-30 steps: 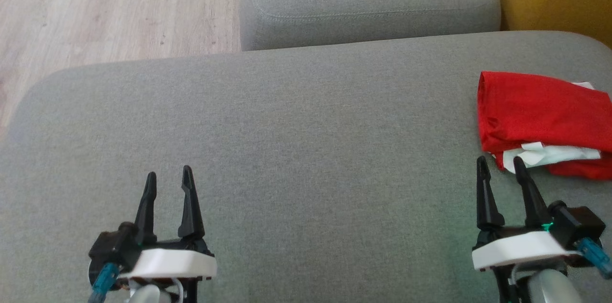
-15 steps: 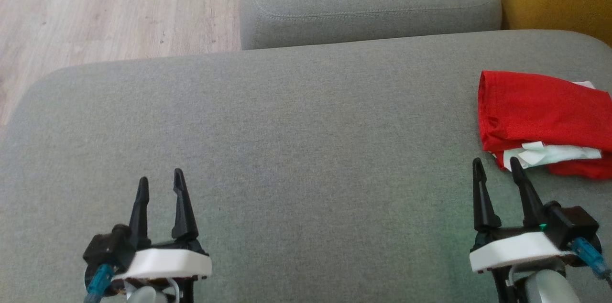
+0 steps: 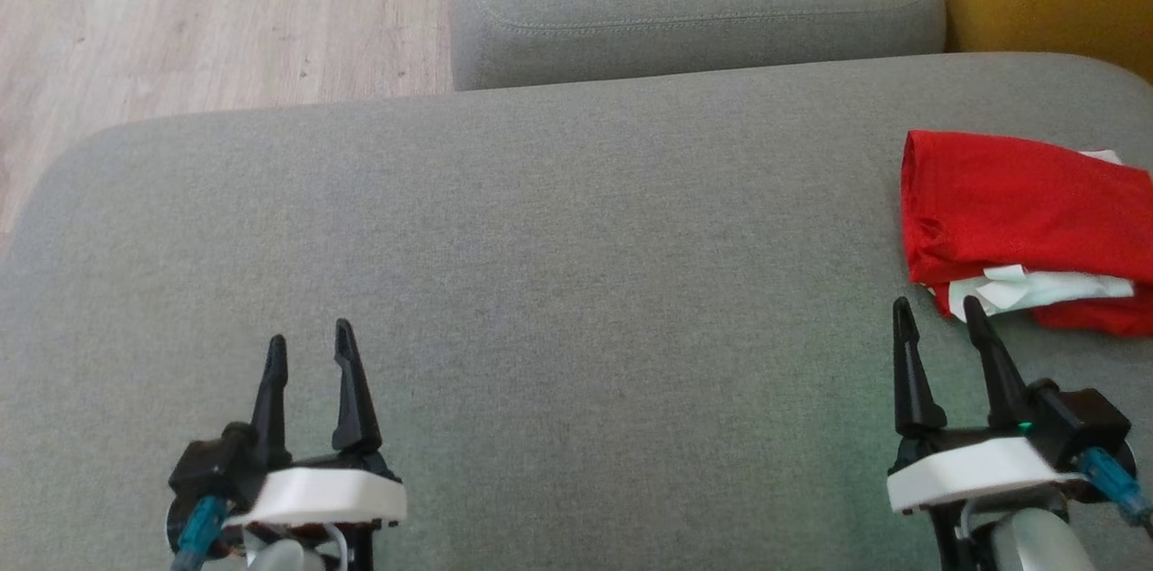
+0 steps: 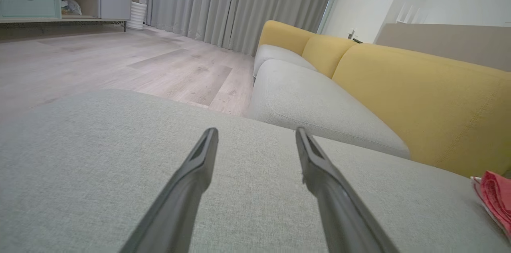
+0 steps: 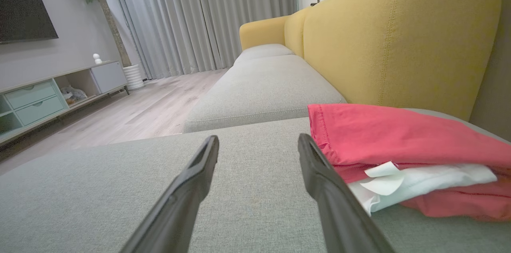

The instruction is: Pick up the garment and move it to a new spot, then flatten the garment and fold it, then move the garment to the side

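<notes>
Grey sofa seat [image 3: 576, 238] carries little fresh change. Nearest, the left hand [image 3: 309, 332] at 7 o'clock has only drifted slightly back, and the right hand [image 3: 935, 303] at 5 o'clock has barely stirred; both are spread wide and empty. Just beyond the right hand, at 3 o'clock, the folded red garment [image 3: 1009, 202] lies unmoved, so the task looks essentially finished.

Red garment [image 3: 1018, 211] lies folded near right pincer [image 3: 937, 308].
</notes>
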Controlling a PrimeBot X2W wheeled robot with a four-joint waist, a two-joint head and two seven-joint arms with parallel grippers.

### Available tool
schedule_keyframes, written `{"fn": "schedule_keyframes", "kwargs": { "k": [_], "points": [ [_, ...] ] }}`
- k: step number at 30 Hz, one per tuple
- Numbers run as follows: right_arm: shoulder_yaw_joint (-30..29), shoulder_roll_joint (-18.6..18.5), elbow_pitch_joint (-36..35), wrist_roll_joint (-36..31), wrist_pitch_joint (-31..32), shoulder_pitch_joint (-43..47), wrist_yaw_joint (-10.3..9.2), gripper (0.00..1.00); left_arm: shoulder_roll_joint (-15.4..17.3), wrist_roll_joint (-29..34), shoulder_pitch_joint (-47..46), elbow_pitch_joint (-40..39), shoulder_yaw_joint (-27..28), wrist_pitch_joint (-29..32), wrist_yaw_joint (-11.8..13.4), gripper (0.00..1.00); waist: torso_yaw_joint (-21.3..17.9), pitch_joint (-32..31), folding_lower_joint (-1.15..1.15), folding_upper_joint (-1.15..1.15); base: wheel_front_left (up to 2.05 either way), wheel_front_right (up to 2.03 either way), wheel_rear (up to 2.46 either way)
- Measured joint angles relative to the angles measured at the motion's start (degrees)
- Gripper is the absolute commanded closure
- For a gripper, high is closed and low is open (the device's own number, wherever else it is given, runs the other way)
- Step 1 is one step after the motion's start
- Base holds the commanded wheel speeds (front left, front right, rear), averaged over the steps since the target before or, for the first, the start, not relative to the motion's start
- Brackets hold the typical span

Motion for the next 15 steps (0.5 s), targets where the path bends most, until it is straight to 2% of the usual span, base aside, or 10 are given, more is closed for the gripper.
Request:
{"fn": "schedule_keyframes", "kwargs": {
  "k": [15],
  "points": [
    [0.4,0.0,-1.6,0.0,0.0,-0.2,0.00,0.00,0.0,-2.0,-0.1,1.0,0.5,0.0,-0.4,0.00,-0.6,0.3,0.00,0.00,0.00,0.00,0.00]
  ]
}}
